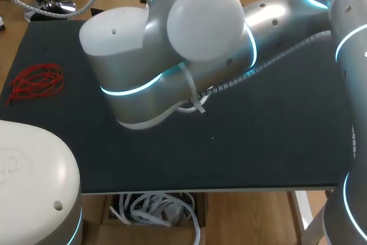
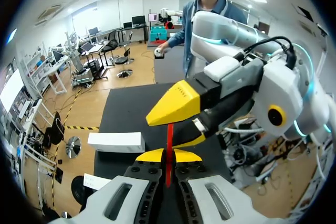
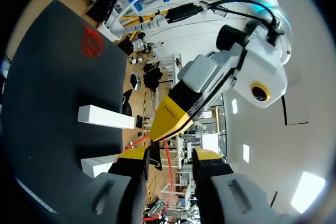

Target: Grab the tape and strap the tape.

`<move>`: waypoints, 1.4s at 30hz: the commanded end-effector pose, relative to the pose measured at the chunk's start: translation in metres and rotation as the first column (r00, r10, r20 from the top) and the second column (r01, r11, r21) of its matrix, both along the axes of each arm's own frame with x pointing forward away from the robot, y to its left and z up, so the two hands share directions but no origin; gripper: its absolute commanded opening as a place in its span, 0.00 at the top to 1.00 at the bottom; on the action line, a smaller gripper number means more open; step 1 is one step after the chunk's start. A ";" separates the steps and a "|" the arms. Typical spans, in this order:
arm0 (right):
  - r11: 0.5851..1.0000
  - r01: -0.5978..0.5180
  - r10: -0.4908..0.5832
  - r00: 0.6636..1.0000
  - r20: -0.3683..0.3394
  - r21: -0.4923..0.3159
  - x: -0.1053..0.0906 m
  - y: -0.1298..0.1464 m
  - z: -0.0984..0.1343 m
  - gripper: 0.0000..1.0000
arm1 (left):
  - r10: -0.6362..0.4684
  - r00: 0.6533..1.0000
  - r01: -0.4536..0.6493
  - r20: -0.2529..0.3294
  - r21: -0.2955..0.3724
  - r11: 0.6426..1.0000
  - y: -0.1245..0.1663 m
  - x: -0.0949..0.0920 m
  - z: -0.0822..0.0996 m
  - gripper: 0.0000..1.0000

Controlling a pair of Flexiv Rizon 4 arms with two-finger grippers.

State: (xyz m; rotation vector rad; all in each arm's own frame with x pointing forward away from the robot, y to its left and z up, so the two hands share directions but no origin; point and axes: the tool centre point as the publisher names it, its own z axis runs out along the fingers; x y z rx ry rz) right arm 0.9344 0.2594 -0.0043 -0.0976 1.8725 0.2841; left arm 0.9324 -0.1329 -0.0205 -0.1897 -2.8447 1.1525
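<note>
A thin red strap (image 2: 169, 148) stands upright, pinched between the yellow tips of my left gripper (image 2: 168, 156), which is shut on it. Just ahead of it is my right gripper, whose upper yellow finger (image 2: 176, 103) and lower one stand on either side of the strap's top. In the right wrist view, my right gripper (image 3: 169, 153) is open, with the red strap (image 3: 168, 163) loose in the gap and the left gripper's yellow tip (image 3: 170, 116) right ahead. In the head view both grippers are hidden under my arms.
A pile of red straps (image 1: 35, 81) lies at the far left of the black table mat (image 1: 258, 142). A long white box (image 2: 115, 141) lies on the mat beside the grippers. A second white box (image 3: 97, 165) lies closer to the right gripper.
</note>
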 end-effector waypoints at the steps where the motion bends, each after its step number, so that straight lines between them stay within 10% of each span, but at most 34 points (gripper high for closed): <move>1: 1.000 -0.005 0.005 1.000 -0.009 0.012 -0.013 0.001 0.011 0.64 | 0.001 1.000 -0.001 -0.001 0.003 1.000 0.000 0.000 0.001 1.00; 8: 0.998 -0.015 0.016 1.000 -0.019 0.056 -0.025 -0.012 0.035 0.50 | 0.001 1.000 -0.001 -0.001 0.003 1.000 0.000 0.000 0.001 1.00; 13: 0.998 0.002 -0.002 1.000 -0.007 0.059 -0.024 -0.040 0.055 0.00 | 0.001 1.000 -0.001 -0.001 0.003 1.000 0.000 0.000 0.001 1.00; 27: 0.995 0.092 -0.088 0.989 0.119 -0.027 0.026 -0.148 0.103 0.00 | 0.001 1.000 -0.001 -0.001 0.003 1.000 0.000 0.000 0.001 1.00; 42: 0.996 0.086 -0.082 0.988 0.132 -0.025 0.055 -0.172 0.105 0.00 | 0.001 1.000 -0.001 -0.001 0.003 1.000 0.000 0.000 0.001 1.00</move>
